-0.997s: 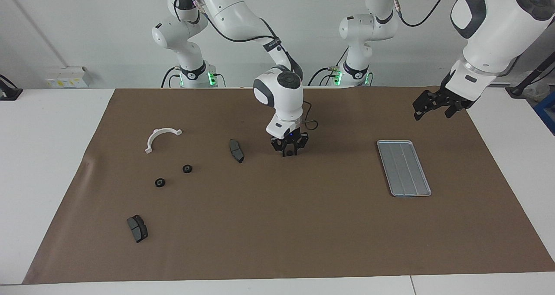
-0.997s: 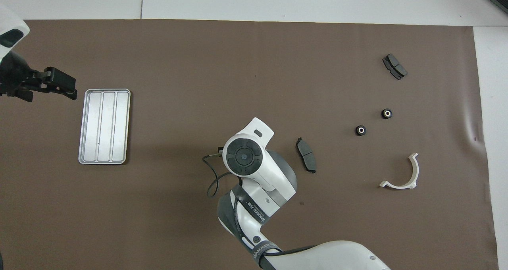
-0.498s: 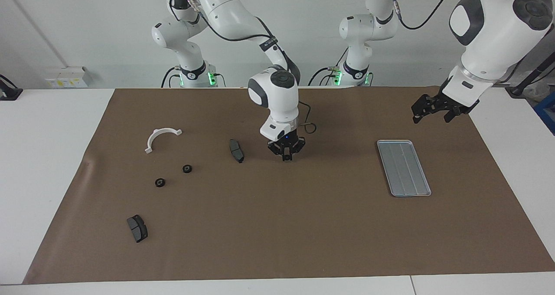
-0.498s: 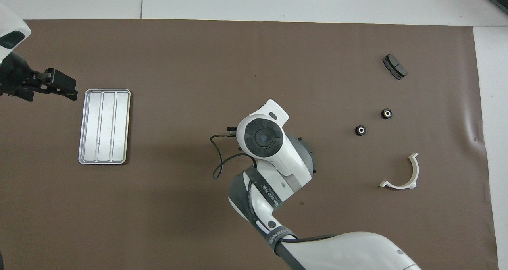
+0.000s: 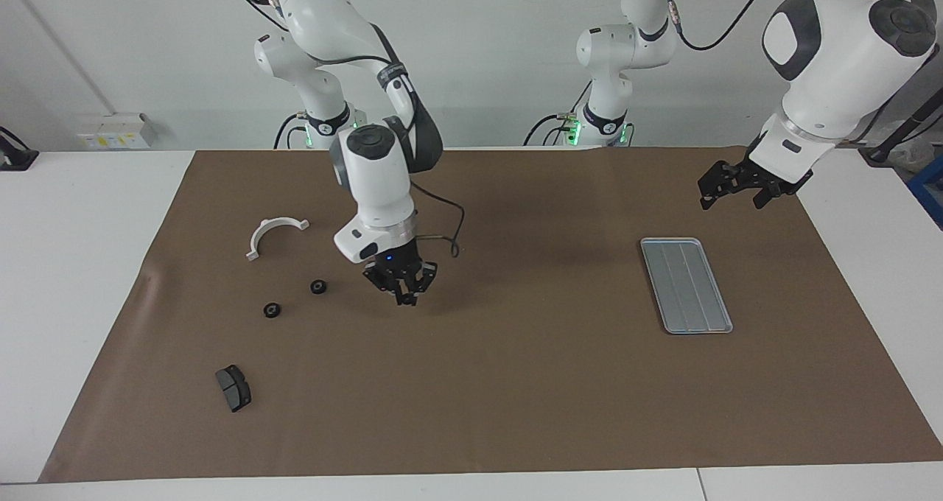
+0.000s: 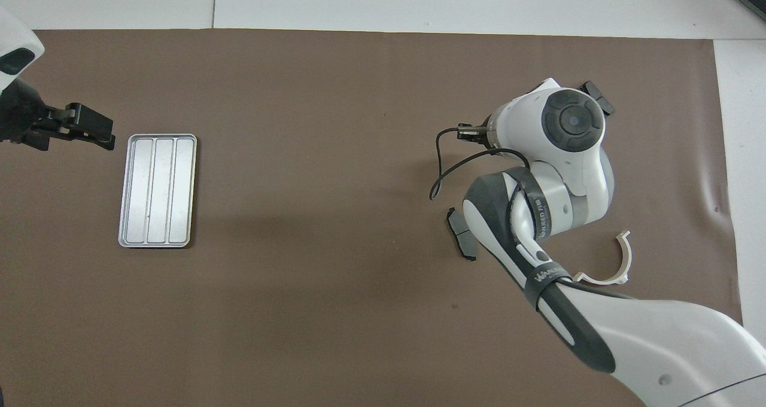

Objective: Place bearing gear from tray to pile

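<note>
Left claw (image 5: pixel 729 186) waits open near tray (image 5: pixel 686 285), tray empty. Right claw (image 5: pixel 401 293) shut, has travelled from table middle to near pile (image 5: pixel 295 298), beside two gears. Held gear not visible; release seems next.

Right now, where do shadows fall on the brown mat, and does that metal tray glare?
Facing view: a soft dark shadow lies on the mat under the right hand; the tray looks evenly grey, no hot spot. Overhead view: a broad faint shadow spreads beside the tray, which is brighter but keeps its grooves visible.
</note>
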You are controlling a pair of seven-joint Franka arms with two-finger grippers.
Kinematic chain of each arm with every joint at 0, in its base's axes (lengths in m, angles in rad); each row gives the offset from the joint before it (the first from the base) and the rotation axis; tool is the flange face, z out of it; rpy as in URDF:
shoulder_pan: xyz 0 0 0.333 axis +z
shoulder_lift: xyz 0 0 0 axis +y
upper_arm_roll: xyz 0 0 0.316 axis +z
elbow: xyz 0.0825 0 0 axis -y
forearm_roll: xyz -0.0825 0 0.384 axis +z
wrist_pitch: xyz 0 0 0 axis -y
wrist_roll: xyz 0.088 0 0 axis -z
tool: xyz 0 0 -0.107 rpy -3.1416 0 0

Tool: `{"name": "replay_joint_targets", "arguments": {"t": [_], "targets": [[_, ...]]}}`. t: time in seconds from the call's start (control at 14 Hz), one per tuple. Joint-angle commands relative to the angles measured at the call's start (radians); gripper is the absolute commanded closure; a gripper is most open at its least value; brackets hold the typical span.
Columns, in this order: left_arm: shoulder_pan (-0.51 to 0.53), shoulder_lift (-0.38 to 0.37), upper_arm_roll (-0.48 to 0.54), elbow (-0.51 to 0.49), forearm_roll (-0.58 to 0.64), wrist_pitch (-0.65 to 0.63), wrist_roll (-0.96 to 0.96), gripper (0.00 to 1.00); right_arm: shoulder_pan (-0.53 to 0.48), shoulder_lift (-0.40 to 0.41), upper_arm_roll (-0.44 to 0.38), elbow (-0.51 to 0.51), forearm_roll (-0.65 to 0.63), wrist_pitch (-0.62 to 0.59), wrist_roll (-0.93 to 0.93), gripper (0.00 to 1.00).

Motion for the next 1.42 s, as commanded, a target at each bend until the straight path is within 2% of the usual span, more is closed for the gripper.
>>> {"name": "replay_joint_targets", "arguments": {"t": [0.0,0.28,0.64,0.71,0.85,1.07,1.35], "targets": [[-0.004,-0.036,-0.001,-0.038,0.009,0.072,0.018,0.0,-0.116,0.025,0.014,-0.005,0.003,0.051,-0.131,1.0],[-0.004,-0.044,0.001,-0.04,0.011,0.106,0.014,0.0,-0.193,0.083,0.016,-0.005,0.003,0.113,-0.236,1.0],[0.005,-0.047,0.001,-0.044,0.011,0.112,0.02,0.0,-0.184,0.083,0.016,-0.065,0.011,0.11,-0.236,1.0],[0.006,-0.053,-0.001,-0.047,0.011,0.109,0.024,0.0,-0.184,0.08,0.016,-0.074,0.011,0.107,-0.236,0.93],[0.008,-0.053,0.001,-0.049,0.011,0.112,0.043,0.0,-0.182,0.077,0.016,-0.071,0.012,0.102,-0.227,0.0],[0.008,-0.054,-0.001,-0.049,0.011,0.115,0.084,0.0,-0.178,0.028,0.014,-0.057,0.009,0.059,-0.214,0.0],[0.008,-0.053,0.001,-0.049,0.011,0.116,0.089,0.0,-0.181,-0.084,0.01,-0.02,0.002,-0.095,-0.214,0.0]]}}
